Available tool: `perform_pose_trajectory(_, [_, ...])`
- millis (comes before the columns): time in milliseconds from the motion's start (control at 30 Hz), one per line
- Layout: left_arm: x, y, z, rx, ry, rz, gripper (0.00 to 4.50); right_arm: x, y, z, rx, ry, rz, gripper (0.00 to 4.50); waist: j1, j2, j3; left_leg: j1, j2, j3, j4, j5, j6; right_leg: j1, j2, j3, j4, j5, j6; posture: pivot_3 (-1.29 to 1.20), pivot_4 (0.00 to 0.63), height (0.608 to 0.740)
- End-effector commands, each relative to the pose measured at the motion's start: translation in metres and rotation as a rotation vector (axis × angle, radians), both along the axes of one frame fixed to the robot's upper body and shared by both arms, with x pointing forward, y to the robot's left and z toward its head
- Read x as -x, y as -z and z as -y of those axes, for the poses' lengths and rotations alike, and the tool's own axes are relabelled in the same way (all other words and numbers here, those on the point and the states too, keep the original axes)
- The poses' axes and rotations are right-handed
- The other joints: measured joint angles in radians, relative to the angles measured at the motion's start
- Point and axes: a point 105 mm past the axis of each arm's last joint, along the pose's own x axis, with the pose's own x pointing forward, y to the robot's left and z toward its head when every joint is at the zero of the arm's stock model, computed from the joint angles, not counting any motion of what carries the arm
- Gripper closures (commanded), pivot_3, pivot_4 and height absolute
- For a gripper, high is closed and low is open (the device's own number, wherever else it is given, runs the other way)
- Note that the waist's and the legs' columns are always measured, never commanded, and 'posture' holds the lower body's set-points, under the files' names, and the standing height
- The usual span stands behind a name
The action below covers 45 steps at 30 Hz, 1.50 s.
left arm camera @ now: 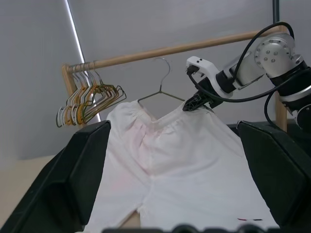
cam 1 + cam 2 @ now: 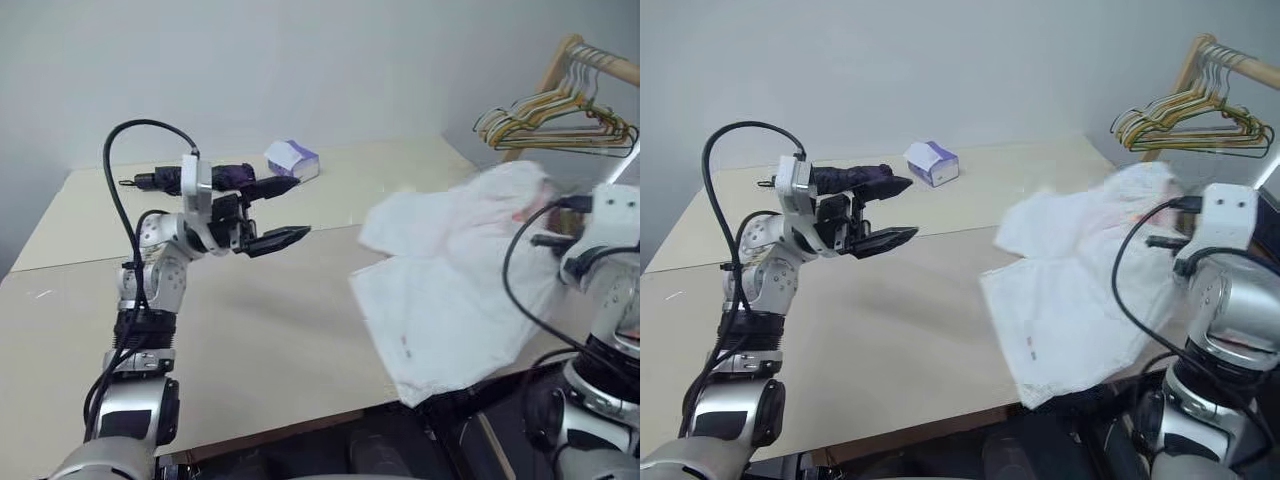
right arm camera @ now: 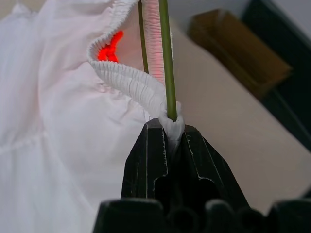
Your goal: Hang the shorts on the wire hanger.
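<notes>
The white shorts (image 2: 450, 290) hang from their gathered waistband at the table's right end, legs trailing over the table edge. My right gripper (image 3: 171, 128) is shut on the waistband together with the thin wire hanger (image 3: 165, 58). In the left wrist view the wire hanger (image 1: 160, 94) pokes out of the waistband with its hook just below the wooden rod. There my right gripper (image 1: 192, 104) holds one top corner of the shorts (image 1: 180, 160). My left gripper (image 2: 300, 208) stands open and empty above the middle of the table, pointing at the shorts, well apart from them.
A bunch of coloured hangers (image 2: 560, 120) hangs on a wooden rail (image 1: 184, 47) behind the table's right end. A small white-and-purple tissue box (image 2: 292, 160) sits at the back of the beige table (image 2: 250, 330). A cardboard box (image 3: 238, 48) lies on the floor beyond.
</notes>
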Motion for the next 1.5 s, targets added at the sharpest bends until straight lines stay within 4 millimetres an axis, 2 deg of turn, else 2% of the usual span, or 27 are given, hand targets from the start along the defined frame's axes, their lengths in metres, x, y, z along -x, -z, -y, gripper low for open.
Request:
perform_pose_trajectory(33, [0.002,-0.017,0.005,0.045,0.007,0.045,0.0,0.011,-0.027,0.022,0.001,0.218,0.094,4.44,-0.012,0.0,0.0,0.0,0.0,0.0,-0.001,0.0,0.0,0.0,0.0,0.0,0.0,0.0,0.0,-0.29,0.0,0.74])
perform_pose_trajectory(167, [0.005,-0.02,0.007,0.061,0.014,0.05,0.0,0.015,-0.048,0.037,0.017,0.35,0.138,4.44,-0.027,0.001,0.0,0.0,-0.001,0.0,-0.001,0.0,0.0,0.0,-0.001,0.0,0.0,0.0,0.0,-0.28,0.0,0.74])
perform_pose_trajectory(400, [0.006,-0.016,0.01,0.041,-0.013,0.049,0.0,0.0,-0.075,0.066,-0.01,0.414,0.204,4.44,-0.043,0.001,0.0,0.003,-0.002,0.0,-0.002,0.0,0.0,0.003,-0.002,0.001,-0.001,0.0,0.001,-0.26,0.0,0.74])
perform_pose_trajectory(567, [0.006,-0.016,0.011,0.038,-0.031,0.055,0.0,-0.008,-0.083,0.092,-0.09,0.437,0.256,4.44,-0.041,0.003,0.001,0.005,-0.003,0.0,-0.005,0.001,0.001,0.004,-0.003,0.001,-0.003,-0.001,0.001,-0.25,0.0,0.74])
perform_pose_trajectory(700, [0.006,-0.014,0.009,0.03,-0.047,0.056,0.0,-0.005,-0.088,0.12,-0.177,0.483,0.312,4.44,-0.035,0.007,0.004,0.009,-0.005,0.001,-0.006,0.001,0.001,0.01,-0.005,0.001,-0.005,-0.001,0.002,-0.25,0.0,0.74])
perform_pose_trajectory(800, [0.007,-0.013,0.008,0.026,-0.049,0.055,0.0,-0.002,-0.086,0.136,-0.306,0.494,0.348,4.44,-0.035,0.009,0.005,0.015,-0.007,0.001,-0.008,0.0,0.002,0.017,-0.007,0.001,-0.008,-0.002,0.003,-0.25,0.0,0.74])
perform_pose_trajectory(933, [0.007,-0.012,0.008,0.024,-0.047,0.051,0.0,-0.001,-0.088,0.148,-0.422,0.494,0.398,4.44,-0.038,0.01,0.006,0.018,-0.008,0.002,-0.008,0.0,0.002,0.019,-0.007,0.002,-0.01,-0.002,0.004,-0.25,0.0,0.74])
perform_pose_trajectory(1067, [0.007,-0.012,0.009,0.021,-0.034,0.051,0.0,-0.003,-0.083,0.149,-0.45,0.487,0.346,4.44,-0.04,0.012,0.007,0.018,-0.008,0.004,-0.009,0.0,0.002,0.019,-0.007,0.004,-0.011,-0.002,0.004,-0.27,0.0,0.74])
perform_pose_trajectory(1333, [0.014,-0.026,0.009,0.105,0.046,0.062,0.0,-0.003,-0.048,0.149,-0.527,0.566,0.24,4.44,-0.047,0.011,0.009,0.018,-0.008,0.004,-0.009,0.0,0.002,0.02,-0.007,0.005,-0.012,-0.003,0.004,-0.29,0.0,0.74])
perform_pose_trajectory(1500, [0.011,-0.025,0.009,0.094,0.045,0.063,0.0,-0.001,-0.039,0.15,-0.492,0.609,0.192,4.44,-0.053,0.008,0.01,0.019,-0.008,0.004,-0.009,0.0,0.003,0.027,-0.007,0.0,-0.02,-0.002,0.006,-0.3,0.0,0.74])
